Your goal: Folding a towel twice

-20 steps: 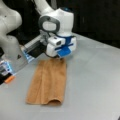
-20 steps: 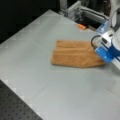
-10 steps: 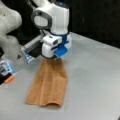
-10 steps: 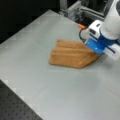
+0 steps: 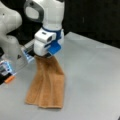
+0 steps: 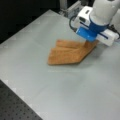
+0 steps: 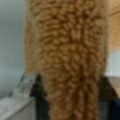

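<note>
Gripper (image 5: pixel 43 56) is clamped on 1 end of the towel (image 5: pixel 47 87), lifting it off the table (image 5: pixel 95 82) (the other end lies flat near the front edge) so it can fold over.

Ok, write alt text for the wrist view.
A fuzzy orange-brown towel fills most of the picture, hanging as a bunched vertical strip that runs down between the gripper's dark jaws at the bottom. Grey table shows at the left.
</note>
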